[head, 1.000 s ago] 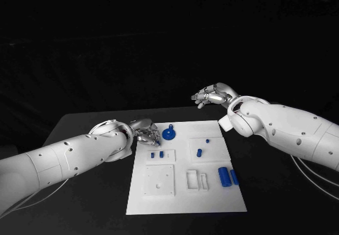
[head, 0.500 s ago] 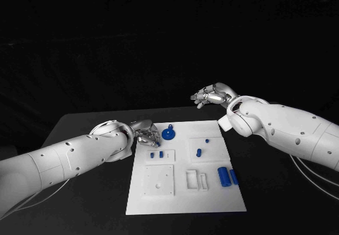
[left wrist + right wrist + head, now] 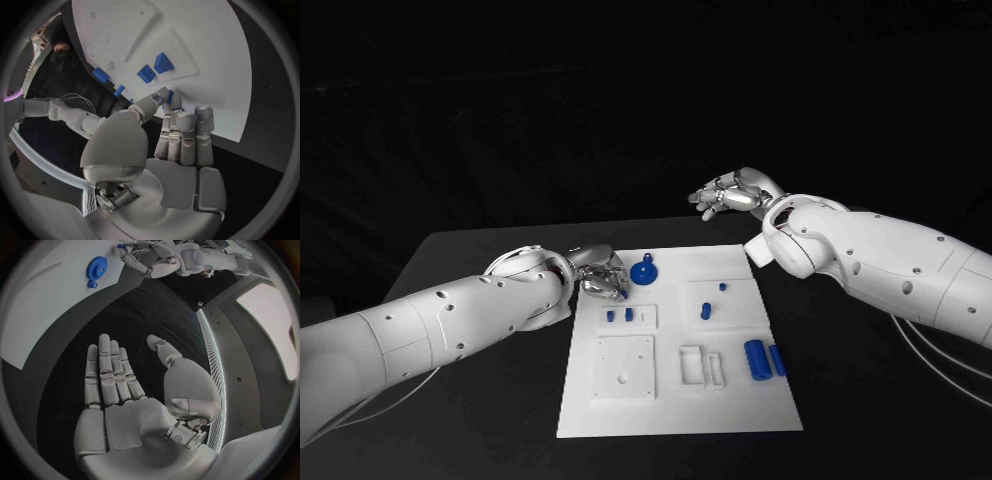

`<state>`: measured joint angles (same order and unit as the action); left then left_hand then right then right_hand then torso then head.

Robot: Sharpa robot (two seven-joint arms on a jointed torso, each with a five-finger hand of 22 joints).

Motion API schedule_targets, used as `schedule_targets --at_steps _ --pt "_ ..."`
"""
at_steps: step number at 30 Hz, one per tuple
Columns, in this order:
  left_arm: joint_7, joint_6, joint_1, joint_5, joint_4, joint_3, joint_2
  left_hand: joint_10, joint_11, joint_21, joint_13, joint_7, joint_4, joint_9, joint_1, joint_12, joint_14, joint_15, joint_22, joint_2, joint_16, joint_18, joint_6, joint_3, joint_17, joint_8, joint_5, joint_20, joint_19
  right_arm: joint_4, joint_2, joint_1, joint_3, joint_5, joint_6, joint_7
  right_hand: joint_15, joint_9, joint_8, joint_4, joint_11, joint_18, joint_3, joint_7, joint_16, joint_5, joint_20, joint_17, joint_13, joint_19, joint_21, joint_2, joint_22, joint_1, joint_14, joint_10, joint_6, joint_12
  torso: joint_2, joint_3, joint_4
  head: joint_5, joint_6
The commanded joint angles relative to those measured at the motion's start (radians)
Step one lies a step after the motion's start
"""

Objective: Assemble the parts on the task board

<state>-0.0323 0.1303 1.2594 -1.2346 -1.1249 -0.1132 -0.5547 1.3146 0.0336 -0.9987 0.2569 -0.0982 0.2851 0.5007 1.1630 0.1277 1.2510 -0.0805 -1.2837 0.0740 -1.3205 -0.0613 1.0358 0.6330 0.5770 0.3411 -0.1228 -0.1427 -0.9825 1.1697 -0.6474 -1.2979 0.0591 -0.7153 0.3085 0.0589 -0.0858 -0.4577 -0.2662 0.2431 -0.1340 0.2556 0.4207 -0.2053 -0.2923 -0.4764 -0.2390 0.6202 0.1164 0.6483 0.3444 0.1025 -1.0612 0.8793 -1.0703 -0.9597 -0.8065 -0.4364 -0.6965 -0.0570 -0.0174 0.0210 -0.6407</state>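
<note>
Head view: the flat white task board (image 3: 678, 400) is seen on the matte black table (image 3: 488, 250). A toothed blue gear (image 3: 643, 271) lies near its far edge, two smooth blue cylinders (image 3: 764, 360) near its right side. A small blue part (image 3: 169, 96) is pinched by the left hand (image 3: 599, 272). The right hand (image 3: 733, 195) is raised, fingers apart, empty.

Two glossy white arms (image 3: 430, 325) (small dark screw holes), silver segmented-fingered hands (image 3: 733, 194), thin pale cables.
</note>
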Motion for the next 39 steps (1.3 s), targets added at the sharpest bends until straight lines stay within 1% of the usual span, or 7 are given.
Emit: schedule_targets --at_steps 1,7,10,26,29,36,39 --pt "-0.023 0.023 -0.005 -0.076 -0.019 -0.006 0.001 0.008 -0.001 -0.006 -0.001 0.000 0.001 0.001 0.001 -0.003 0.002 0.000 -0.001 -0.010 -0.002 -0.049 0.006 0.005 0.002 0.006 -0.005 -0.033 -0.002 -0.001 0.002 0.000 0.001 0.001 -0.010 0.007 -0.008 0.001 -0.003 -0.003 -0.007 0.006 -0.004 0.000 0.004 -0.003 -0.005 -0.002 -0.002 -0.002 -0.005 0.001 -0.001 -0.003 0.000 -0.002 0.007 -0.007 0.000 -0.0002 -0.0001 0.000 0.000" --pt "-0.036 0.090 -0.005 -0.196 -0.051 -0.017 -0.005 0.016 -0.003 -0.007 0.000 0.002 0.001 0.001 0.004 -0.003 0.002 -0.002 -0.003 -0.004 -0.003 -0.049 0.010 0.007 0.002 0.006 -0.012 -0.033 -0.002 -0.001 0.001 0.000 0.001 0.001 -0.010 0.008 -0.008 0.001 -0.003 -0.003 -0.007 0.006 -0.004 0.000 0.004 -0.003 -0.005 -0.002 -0.002 -0.002 -0.005 0.000 -0.001 -0.003 0.000 -0.002 0.007 -0.007 0.000 0.0000 -0.0003 0.000 -0.001" --pt "-0.036 0.095 -0.006 -0.218 -0.055 -0.018 -0.006 0.019 -0.004 -0.007 0.001 0.002 0.001 0.001 0.005 -0.002 0.003 -0.003 -0.003 -0.002 -0.003 -0.049 0.011 0.007 0.003 0.006 -0.012 -0.034 -0.002 -0.001 0.001 0.000 0.001 0.001 -0.010 0.008 -0.008 0.001 -0.003 -0.003 -0.007 0.006 -0.004 0.000 0.004 -0.003 -0.005 -0.002 -0.002 -0.002 -0.005 0.000 -0.001 -0.003 0.000 -0.002 0.007 -0.007 0.000 0.0004 -0.0005 -0.001 0.000" --pt "-0.027 0.110 -0.007 -0.230 -0.050 -0.020 -0.011 0.019 -0.004 -0.008 0.001 0.001 -0.002 -0.002 0.008 -0.007 0.002 -0.003 -0.004 0.006 -0.002 -0.048 0.009 0.011 0.003 0.003 -0.009 -0.035 -0.003 -0.001 -0.002 0.000 0.001 0.001 -0.010 0.007 -0.008 0.002 -0.004 -0.003 -0.007 0.006 -0.004 0.000 0.004 -0.003 -0.005 -0.002 -0.003 -0.002 -0.005 0.000 -0.001 -0.003 0.000 -0.002 0.007 -0.008 0.000 0.0005 0.0000 0.000 0.001" --pt "-0.028 0.104 -0.007 -0.230 -0.052 -0.020 -0.012 0.011 -0.001 -0.006 -0.001 -0.004 0.000 -0.006 0.011 -0.015 -0.004 0.001 -0.005 0.020 0.001 -0.047 -0.005 0.012 0.002 -0.006 -0.002 -0.034 0.002 -0.001 -0.003 0.000 0.001 0.001 -0.009 0.007 -0.008 0.002 -0.004 -0.003 -0.007 0.006 -0.004 0.000 0.004 -0.003 -0.005 -0.002 -0.004 -0.002 -0.005 0.000 -0.001 -0.003 0.000 -0.002 0.007 -0.008 0.000 0.0005 0.0001 0.000 0.002" --pt "-0.040 0.110 -0.007 -0.213 -0.065 -0.020 -0.020 0.007 0.005 -0.003 -0.001 -0.034 0.001 -0.031 0.016 -0.028 -0.015 0.006 -0.008 0.069 0.005 -0.045 -0.092 -0.002 0.001 -0.056 0.000 -0.029 0.011 -0.001 -0.005 0.000 0.001 0.001 -0.009 0.007 -0.008 0.002 -0.004 -0.003 -0.007 0.006 -0.004 0.000 0.004 -0.003 -0.005 -0.002 -0.004 -0.002 -0.005 0.001 -0.001 -0.003 0.000 -0.002 0.007 -0.008 0.000 0.0008 0.0002 0.002 0.003" --pt "-0.045 0.119 -0.007 -0.209 -0.069 -0.020 -0.022 0.007 0.006 -0.002 -0.001 -0.030 -0.001 -0.036 0.011 -0.031 -0.017 0.007 -0.008 0.081 0.006 -0.045 -0.112 -0.009 0.001 -0.066 0.002 -0.028 0.011 -0.001 -0.006 0.000 0.001 0.001 -0.009 0.007 -0.008 0.002 -0.004 -0.003 -0.007 0.006 -0.004 0.000 0.004 -0.003 -0.005 -0.002 -0.004 -0.002 -0.005 0.001 -0.001 -0.003 0.000 -0.002 0.007 -0.008 0.000 0.0008 0.0004 0.002 0.003"
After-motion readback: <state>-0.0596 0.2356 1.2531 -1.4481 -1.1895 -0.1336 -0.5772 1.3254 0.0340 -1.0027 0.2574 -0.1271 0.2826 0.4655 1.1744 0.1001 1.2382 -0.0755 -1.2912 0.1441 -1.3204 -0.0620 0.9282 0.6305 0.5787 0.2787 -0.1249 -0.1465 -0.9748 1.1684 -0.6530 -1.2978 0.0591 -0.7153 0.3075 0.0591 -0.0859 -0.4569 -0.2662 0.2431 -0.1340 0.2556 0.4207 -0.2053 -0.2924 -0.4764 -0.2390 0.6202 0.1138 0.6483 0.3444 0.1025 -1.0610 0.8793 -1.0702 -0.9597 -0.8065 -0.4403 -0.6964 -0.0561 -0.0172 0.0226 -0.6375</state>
